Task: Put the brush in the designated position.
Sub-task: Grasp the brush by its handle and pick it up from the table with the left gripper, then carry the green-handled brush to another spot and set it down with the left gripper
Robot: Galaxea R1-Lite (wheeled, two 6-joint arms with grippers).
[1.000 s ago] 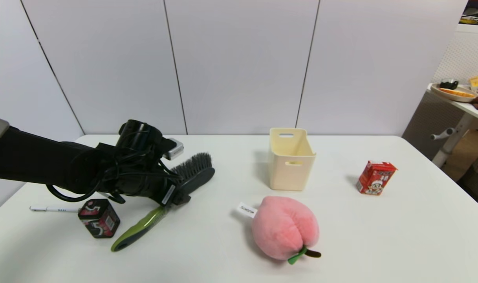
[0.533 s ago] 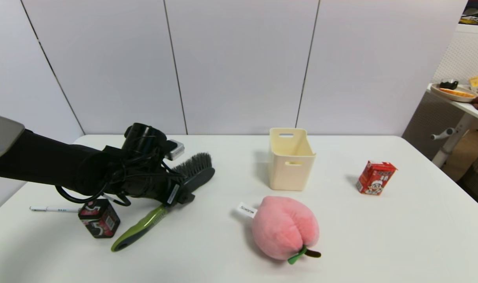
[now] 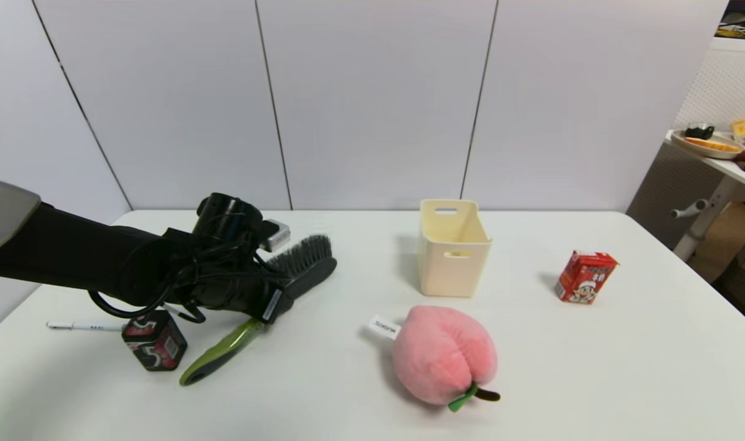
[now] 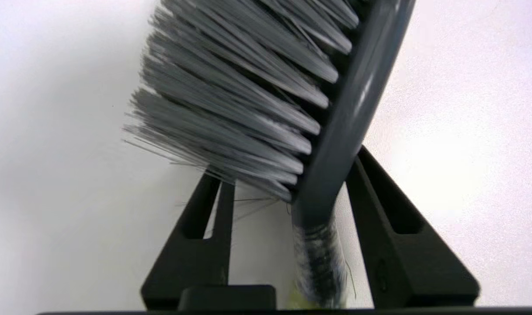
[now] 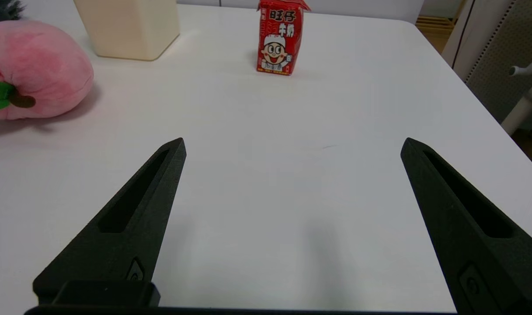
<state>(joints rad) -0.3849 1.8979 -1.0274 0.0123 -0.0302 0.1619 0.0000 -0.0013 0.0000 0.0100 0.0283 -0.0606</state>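
Closing on the brush (image 3: 268,294) at the neck, where the dark grey head meets the lime-green handle, our left gripper (image 3: 280,298) sits low over the white table (image 3: 592,380). The left wrist view shows our two black fingers (image 4: 397,245) closing in on either side of the neck, the bristles fanning out just ahead of them. From the head view the brush slants across the table: bristle head out beyond our fingertips toward the far edge, handle trailing back beneath the wrist toward the near edge. We cannot tell whether the handle tip is touching the table or has just cleared it.

We judge the step in hand to be the grasp-and-lift. The brush is not yet secured or carried anywhere.

Close behind our gripper, on the handle side, stands a small dark tin (image 3: 155,340), with a thin white pen (image 3: 81,326) farther out past it. Well off to the gripper's right stands the cream bin (image 3: 453,248), and nearer to us than the bin lies a pink plush peach (image 3: 442,355). A red milk carton (image 3: 585,277) stands farther right again.

Our right gripper (image 5: 292,144) is parked with its fingers spread wide over bare table, holding nothing.

If the bin is the intended place, the next move calls for raising the brush clear, swinging it right without the handle sweeping the tin, then tilting it to enter the bin's opening.
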